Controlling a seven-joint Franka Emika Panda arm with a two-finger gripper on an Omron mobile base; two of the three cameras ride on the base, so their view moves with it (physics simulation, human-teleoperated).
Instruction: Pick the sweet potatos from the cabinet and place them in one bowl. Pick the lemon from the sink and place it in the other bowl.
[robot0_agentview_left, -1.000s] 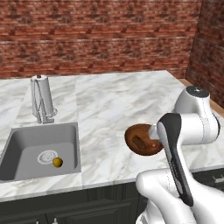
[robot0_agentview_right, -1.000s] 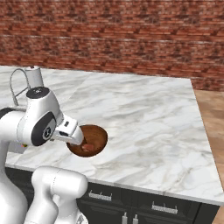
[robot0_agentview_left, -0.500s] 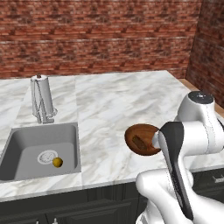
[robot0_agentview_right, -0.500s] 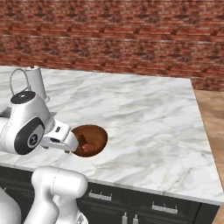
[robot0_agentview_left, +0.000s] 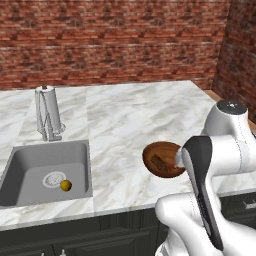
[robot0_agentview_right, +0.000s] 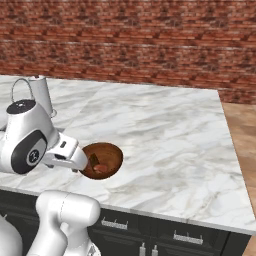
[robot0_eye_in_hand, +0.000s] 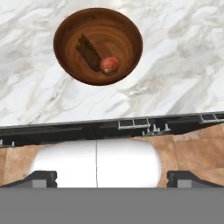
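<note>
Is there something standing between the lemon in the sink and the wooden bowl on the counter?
Nothing visible: bare marble counter separates the sink, holding the lemon, from the wooden bowl.

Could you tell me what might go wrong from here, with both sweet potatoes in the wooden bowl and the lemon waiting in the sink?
1. The lemon is small and round and lies right beside the drain on the floor of the sink; a slightly off grasp could send it rolling.
2. The wooden bowl stands near the counter's front edge, close under the arm; a low swing toward the sink might knock it.
3. No pale bowl is visible, so the lemon's destination must be found.
</note>
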